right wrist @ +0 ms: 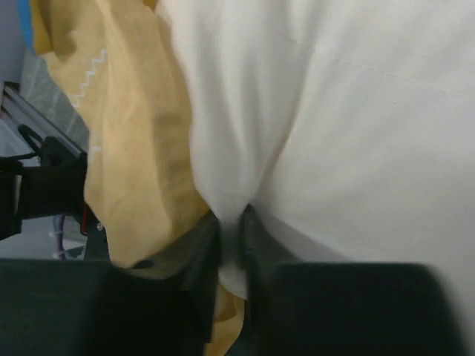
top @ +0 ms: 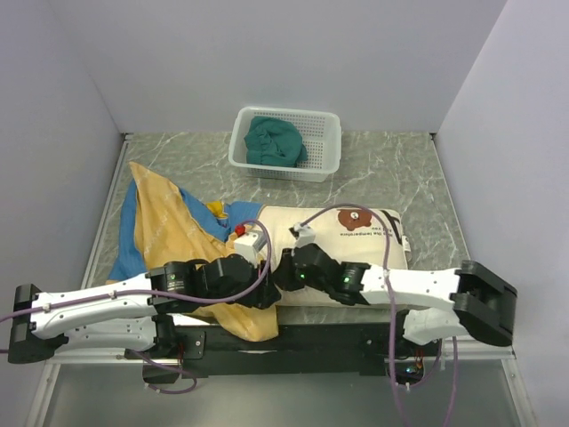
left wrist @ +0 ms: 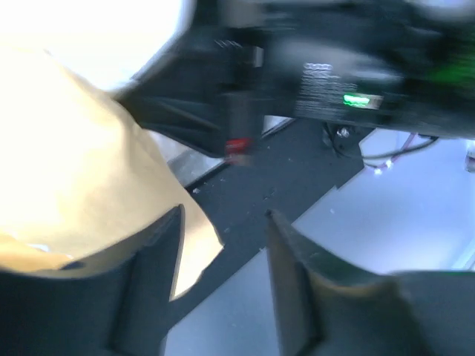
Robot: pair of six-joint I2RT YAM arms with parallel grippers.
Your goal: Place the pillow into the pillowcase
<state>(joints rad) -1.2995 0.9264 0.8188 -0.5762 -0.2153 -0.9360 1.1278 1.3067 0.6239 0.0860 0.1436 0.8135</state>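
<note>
The cream pillow (top: pixel 356 245) lies right of centre, with its bear face at the far end. Left of it the pillowcase (top: pixel 164 222) is bunched up, mustard side up with blue at its edges. Both grippers meet at the pillow's near left corner. My right gripper (right wrist: pixel 231 222) is shut on a pinched fold of the white pillow (right wrist: pixel 334 111), and the yellow pillowcase (right wrist: pixel 133 126) hangs just left of it. My left gripper (left wrist: pixel 223 222) stands open with nothing between its fingers. The pillowcase (left wrist: pixel 67 163) droops over its left finger.
A white basket (top: pixel 324 165) holding a teal cloth (top: pixel 274 142) stands at the back centre. The black mounting rail (top: pixel 311 338) runs along the near table edge, under both wrists. White walls close in on both sides. The right arm's body (left wrist: pixel 356 100) is close above the left gripper.
</note>
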